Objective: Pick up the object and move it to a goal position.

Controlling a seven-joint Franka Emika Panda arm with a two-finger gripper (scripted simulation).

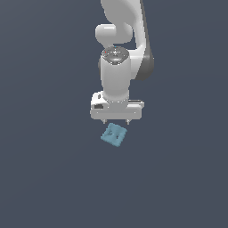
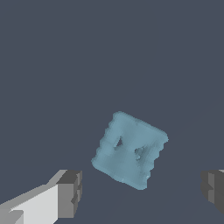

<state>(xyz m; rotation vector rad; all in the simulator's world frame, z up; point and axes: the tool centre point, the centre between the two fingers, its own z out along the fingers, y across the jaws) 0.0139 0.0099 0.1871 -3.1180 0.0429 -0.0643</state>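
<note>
Teal block (image 2: 129, 150) lies between spread pincer (image 2: 142, 188) fingertips, both cut off.

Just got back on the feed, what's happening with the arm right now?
The Panda arm is poised above the small teal block, which lies flat on the dark surface. Its gripper is open and holds nothing. In the wrist view the block sits between both fingertips, so the gripper is roughly lined up over it. The pick-up has not happened, and no goal marker is visible.
</note>
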